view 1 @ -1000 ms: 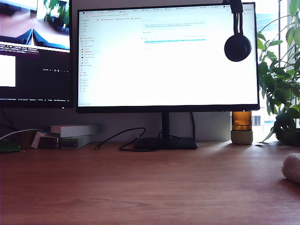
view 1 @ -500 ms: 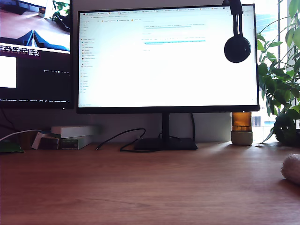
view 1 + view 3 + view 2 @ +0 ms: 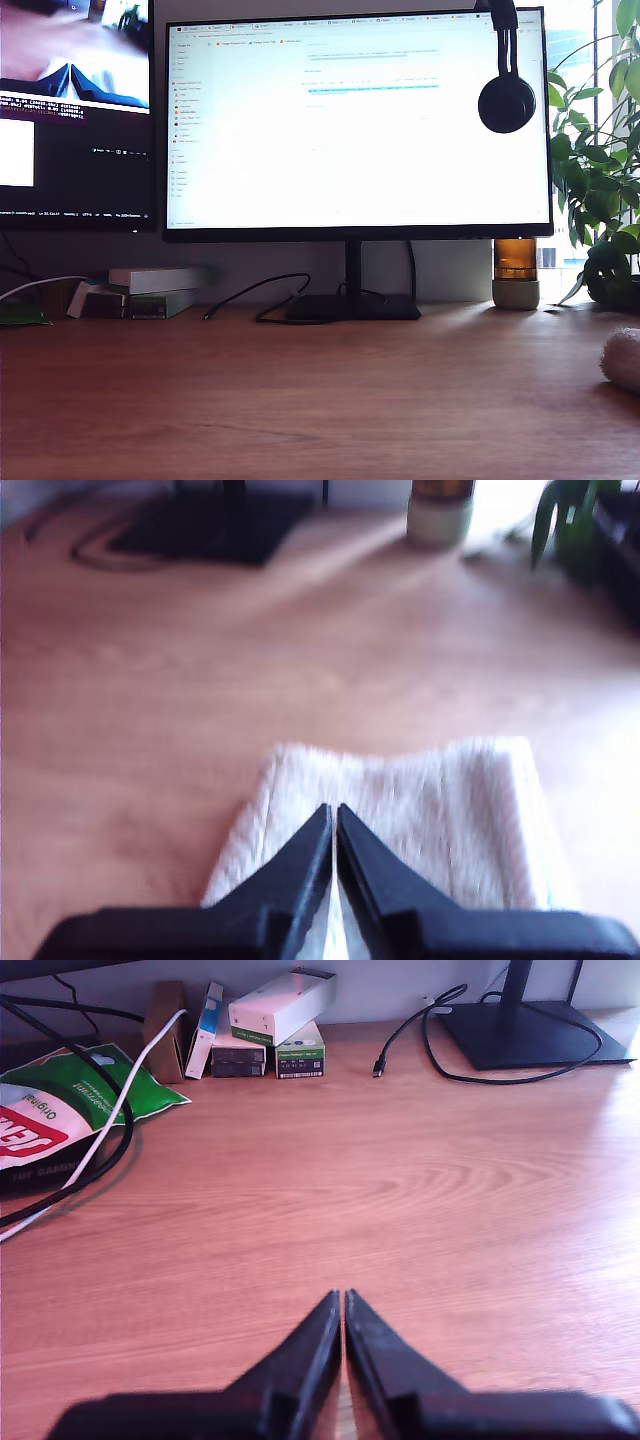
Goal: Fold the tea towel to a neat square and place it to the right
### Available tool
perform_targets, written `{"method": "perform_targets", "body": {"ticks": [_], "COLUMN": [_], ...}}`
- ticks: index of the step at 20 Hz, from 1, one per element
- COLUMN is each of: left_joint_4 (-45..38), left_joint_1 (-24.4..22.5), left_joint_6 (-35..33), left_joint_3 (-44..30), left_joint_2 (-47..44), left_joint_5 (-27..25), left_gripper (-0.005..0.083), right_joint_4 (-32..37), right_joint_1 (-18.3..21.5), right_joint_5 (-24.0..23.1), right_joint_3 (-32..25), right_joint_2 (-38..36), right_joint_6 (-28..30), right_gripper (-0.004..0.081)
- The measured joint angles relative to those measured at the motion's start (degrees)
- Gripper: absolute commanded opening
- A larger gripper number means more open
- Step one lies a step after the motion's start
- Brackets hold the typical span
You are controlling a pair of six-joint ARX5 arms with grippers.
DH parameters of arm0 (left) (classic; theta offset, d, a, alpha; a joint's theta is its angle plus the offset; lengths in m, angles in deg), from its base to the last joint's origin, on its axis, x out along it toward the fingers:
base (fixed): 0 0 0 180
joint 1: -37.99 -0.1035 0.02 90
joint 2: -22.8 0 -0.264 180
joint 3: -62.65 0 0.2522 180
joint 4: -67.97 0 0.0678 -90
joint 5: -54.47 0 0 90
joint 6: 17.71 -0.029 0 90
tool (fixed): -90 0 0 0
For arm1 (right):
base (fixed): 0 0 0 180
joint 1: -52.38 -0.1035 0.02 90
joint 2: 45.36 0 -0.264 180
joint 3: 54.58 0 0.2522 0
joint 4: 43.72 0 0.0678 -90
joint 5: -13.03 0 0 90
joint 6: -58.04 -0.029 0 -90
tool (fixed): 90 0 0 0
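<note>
The tea towel (image 3: pixel 440 820) lies folded on the wooden desk, a fluffy off-white pad with a pale blue-green tint along one edge. In the exterior view only a rounded bit of the tea towel (image 3: pixel 624 358) shows, at that view's right edge. My second gripper (image 3: pixel 333 815) is shut, its tips pointing over the towel's near fold with no cloth visible between them; this view is blurred. My first gripper (image 3: pixel 343 1300) is shut over bare desk (image 3: pixel 400 1190), holding nothing. Neither arm appears in the exterior view.
A monitor stand (image 3: pixel 530 1035) with a black cable (image 3: pixel 420 1030) stands at the back of the desk. Small boxes (image 3: pixel 270 1020), a green bag (image 3: pixel 60 1110) and looping cables lie nearby. An amber jar (image 3: pixel 516 272) and a plant (image 3: pixel 600 200) stand at the exterior view's right.
The towel's visible bit at the exterior view's right edge has barely shifted. The camera feed on the left monitor has changed. No arm enters the exterior view.
</note>
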Motion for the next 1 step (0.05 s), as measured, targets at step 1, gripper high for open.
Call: {"method": "perform_targets", "body": {"ticks": [1], "left_joint_4": [0.0], "left_joint_1": [0.0], "left_joint_6": [0.0], "left_joint_3": [0.0], "left_joint_2": [0.0], "left_joint_5": [0.0], "left_gripper": [-0.0024], "right_joint_4": [-1.1], "right_joint_1": [0.0], "right_joint_5": [0.0], "right_joint_3": [0.0], "right_joint_2": [0.0], "right_joint_6": [0.0], "right_gripper": [-0.0013]}}
